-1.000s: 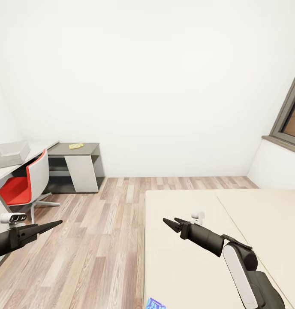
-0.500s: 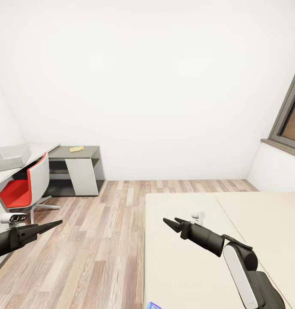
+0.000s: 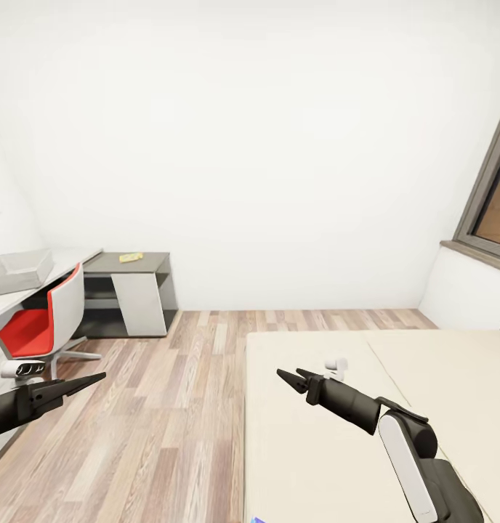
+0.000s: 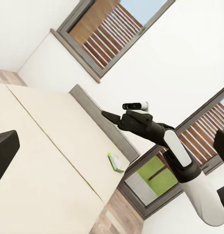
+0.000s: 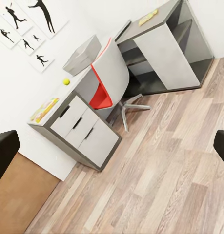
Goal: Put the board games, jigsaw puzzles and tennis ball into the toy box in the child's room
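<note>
The bed (image 3: 315, 436) lies under my right gripper (image 3: 288, 375). The table (image 3: 126, 258) stands well ahead of my left gripper (image 3: 97, 378). On it sit the toy box (image 3: 17, 269) and the tennis ball (image 5: 66, 81). One pale board game (image 4: 115, 162) rests on the mattress, close in at the bed's near edge. Both jaws stand wide and empty (no toy picked yet). I judge I'm between pickups: next I must close in on that game.

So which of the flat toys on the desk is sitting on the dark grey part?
The yellowish flat toy on the desk's short dark section beyond the red chair. The other multicoloured one lies on the light top above the drawers, near the tennis ball.
</note>
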Available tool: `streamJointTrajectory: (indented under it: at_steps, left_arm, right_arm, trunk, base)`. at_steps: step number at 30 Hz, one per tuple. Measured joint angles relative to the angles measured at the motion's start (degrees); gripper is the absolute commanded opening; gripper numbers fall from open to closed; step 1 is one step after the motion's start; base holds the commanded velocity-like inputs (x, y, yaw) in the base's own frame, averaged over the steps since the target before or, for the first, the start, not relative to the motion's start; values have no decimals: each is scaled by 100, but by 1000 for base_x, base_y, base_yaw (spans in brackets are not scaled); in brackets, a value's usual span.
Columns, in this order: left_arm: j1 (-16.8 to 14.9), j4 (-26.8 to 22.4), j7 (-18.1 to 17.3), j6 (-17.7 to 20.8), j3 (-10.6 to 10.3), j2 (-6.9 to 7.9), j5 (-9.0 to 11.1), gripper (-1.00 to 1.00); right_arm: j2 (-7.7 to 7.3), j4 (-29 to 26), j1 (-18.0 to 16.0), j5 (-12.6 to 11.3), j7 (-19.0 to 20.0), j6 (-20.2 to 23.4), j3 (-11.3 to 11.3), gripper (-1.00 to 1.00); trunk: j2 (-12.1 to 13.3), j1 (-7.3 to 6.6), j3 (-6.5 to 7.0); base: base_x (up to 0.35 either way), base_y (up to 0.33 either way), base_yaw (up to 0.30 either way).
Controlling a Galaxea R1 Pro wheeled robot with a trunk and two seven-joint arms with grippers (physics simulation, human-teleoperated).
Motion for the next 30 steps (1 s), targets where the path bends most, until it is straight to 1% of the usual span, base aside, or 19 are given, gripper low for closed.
streamJointTrajectory:
  at_steps: [7, 30]
  left_arm:
    - [0, 0, 0, 0, 0, 0, -2, 100]
    - [0, 0, 0, 0, 0, 0, -1, 100]
  right_arm:
    - [5, 1, 0, -1, -9, -4, -25, 100]
    - [19, 0, -8, -10, -34, 19, -44, 100]
  trunk:
    - [0, 0, 21]
    - [0, 0, 24]
  base:
    - [0, 0, 0]
    - [0, 0, 0]
